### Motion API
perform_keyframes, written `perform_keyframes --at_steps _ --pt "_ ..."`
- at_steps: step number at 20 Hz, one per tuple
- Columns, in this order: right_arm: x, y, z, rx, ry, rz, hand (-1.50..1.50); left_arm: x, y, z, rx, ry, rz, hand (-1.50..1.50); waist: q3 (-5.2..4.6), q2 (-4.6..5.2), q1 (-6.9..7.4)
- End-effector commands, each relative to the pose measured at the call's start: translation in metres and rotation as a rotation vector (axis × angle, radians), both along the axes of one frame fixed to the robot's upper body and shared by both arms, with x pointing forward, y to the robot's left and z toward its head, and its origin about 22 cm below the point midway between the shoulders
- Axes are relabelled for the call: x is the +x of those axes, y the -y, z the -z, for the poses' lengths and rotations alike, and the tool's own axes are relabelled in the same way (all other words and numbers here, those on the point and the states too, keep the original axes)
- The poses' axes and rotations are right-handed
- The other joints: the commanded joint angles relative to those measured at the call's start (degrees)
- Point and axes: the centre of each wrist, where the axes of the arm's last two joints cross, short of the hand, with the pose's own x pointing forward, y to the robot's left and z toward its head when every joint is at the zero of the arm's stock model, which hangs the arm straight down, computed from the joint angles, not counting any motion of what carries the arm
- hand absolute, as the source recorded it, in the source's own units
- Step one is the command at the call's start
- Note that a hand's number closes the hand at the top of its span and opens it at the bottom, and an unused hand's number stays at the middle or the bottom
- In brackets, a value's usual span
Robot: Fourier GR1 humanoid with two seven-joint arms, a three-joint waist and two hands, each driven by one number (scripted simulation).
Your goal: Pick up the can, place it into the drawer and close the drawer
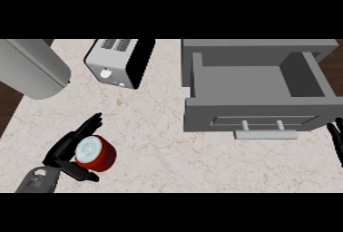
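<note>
Can (95,153): red, near left.
Left hand (64,148): we see it open against the can.
Right hand (335,138): fingers straight, right edge.
Drawer (254,115): pulled out, far right.

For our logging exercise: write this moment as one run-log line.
left hand open beside red can | drawer open, can not yet inside | right hand resting at right edge
</note>
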Motion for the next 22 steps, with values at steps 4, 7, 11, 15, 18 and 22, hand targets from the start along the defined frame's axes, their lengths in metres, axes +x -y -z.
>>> perform_keyframes --at_steps 4,7,11,15,18,22 --pt "-0.009 0.011 0.006 0.019 -0.008 -0.003 -1.50 0.004 0.017 0.005 -0.074 0.003 0.075 -1.50 0.01 -0.01 -0.04" --pt "0.003 0.013 0.009 0.004 0.004 -0.007 -1.50 0.008 0.044 0.011 -0.073 0.006 0.084 -1.50 0.01 0.02 0.04" --pt "-0.004 0.008 0.016 0.017 0.007 -0.006 -1.50 0.005 0.040 0.005 -0.084 0.021 0.115 -1.50 0.02 -0.03 0.09" --pt "-0.003 0.000 -0.003 0.028 0.013 -0.004 -1.50 0.004 0.063 0.007 -0.122 0.009 0.133 1.50 0.01 -0.06 0.15" --pt "-0.026 0.013 -0.002 0.018 -0.002 0.004 -1.50 0.012 0.052 -0.011 -0.136 0.016 0.165 1.50 0.04 -0.15 0.10" --pt "-0.007 0.021 0.004 0.013 0.018 0.028 -1.50 0.018 0.061 -0.016 -0.204 0.005 0.184 1.50 0.03 -0.05 0.23"
